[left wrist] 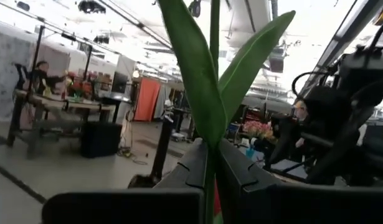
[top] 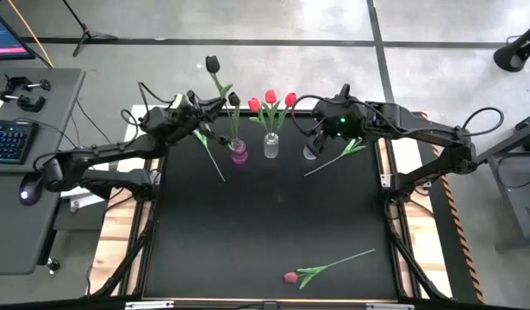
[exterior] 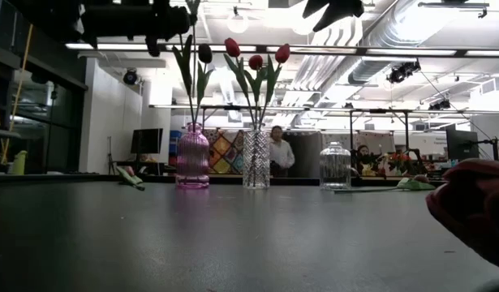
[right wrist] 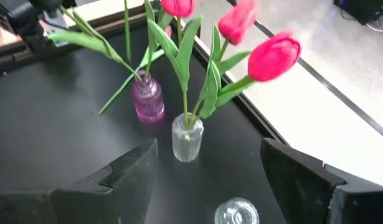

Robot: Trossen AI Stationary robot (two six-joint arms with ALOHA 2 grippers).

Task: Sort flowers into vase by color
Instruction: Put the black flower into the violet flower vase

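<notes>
Black table (top: pixel 265 232), two arms, one at its left side and one at its right. Left gripper (top: pixel 196 105) above the far-left part of the table, closed on the stem of one dark maroon tulip (top: pixel 213 65), whose head reaches past the far edge; in the left wrist view the stem and leaves (left wrist: pixel 207 81) rise from between the closed fingers. Right gripper (right wrist: pixel 207 180) hovers over the far-right area, fingers spread apart and empty, directly above the empty clear vase (right wrist: pixel 236 213).

Vases: 3, in a row along the far edge.
- pink vase (top: pixel 239 153), leftmost: 1 dark tulip (top: pixel 233 100).
- middle clear vase (top: pixel 271 145): 3 red tulips (top: pixel 271 98).
- right clear vase: 0 flowers.

Loose flowers on the table: 3.
- 1 pink tulip (top: pixel 290 277) near the near edge, stem pointing toward the right edge.
- 1 stem (top: pixel 211 153) lying just left of the pink vase, head not visible.
- 1 stem with leaves (top: pixel 338 157) right of the empty vase, head hidden.
</notes>
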